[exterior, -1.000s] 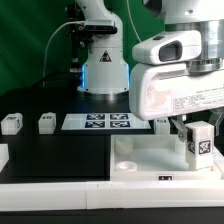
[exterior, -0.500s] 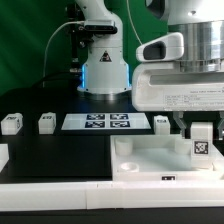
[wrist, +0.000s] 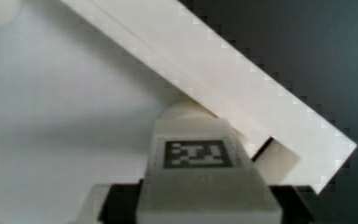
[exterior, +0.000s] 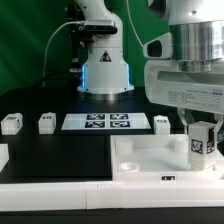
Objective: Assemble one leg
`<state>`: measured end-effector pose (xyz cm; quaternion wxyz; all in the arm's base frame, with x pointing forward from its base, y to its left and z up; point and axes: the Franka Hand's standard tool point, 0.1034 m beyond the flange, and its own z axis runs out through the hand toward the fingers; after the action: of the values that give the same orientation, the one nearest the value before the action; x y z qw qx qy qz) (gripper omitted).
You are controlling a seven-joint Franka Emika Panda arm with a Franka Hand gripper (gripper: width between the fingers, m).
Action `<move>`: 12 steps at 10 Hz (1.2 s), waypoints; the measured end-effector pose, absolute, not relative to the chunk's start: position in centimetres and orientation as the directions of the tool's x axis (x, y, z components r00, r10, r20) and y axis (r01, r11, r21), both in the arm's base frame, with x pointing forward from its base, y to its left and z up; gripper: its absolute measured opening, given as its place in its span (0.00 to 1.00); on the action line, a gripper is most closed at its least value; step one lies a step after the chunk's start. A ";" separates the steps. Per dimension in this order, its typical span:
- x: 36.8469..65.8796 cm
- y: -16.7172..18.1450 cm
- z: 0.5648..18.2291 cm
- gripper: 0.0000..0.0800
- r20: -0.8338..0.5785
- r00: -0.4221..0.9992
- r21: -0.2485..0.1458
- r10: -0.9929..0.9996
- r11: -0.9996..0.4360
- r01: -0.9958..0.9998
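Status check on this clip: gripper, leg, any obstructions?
Gripper shut on the leg. Leg upright over the tray's near corner on the exterior view's right. Nothing blocking.

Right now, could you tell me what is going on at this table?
The robot's gripper holds one small white leg, tag facing outward, upright over the right end of the white tray-like piece. The wrist view shows the leg between the fingers, close to the tray's edge. Three more legs lie loose on the black table, beside the marker board. Whether the held leg is seated in a socket cannot be told.
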<state>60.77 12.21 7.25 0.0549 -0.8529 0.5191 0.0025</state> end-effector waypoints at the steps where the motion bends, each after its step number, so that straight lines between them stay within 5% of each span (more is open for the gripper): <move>1: 60.8 12.3 7.3 0.37 -0.075 0.350 -0.084 -0.934 -0.344 -0.935; 4: 60.7 12.4 7.3 0.37 -0.096 0.150 -0.069 -0.984 -0.143 -0.987; 6: 60.7 12.5 7.2 0.45 -0.092 0.215 -0.075 -0.972 -0.209 -0.975; 7: 60.7 12.5 7.2 0.68 -0.091 0.222 -0.075 -0.971 -0.216 -0.974; 12: 60.7 12.2 7.1 0.81 -0.033 0.742 -0.107 -0.670 -0.736 -0.669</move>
<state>60.66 12.18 7.14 0.0561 -0.9316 0.3592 -0.0039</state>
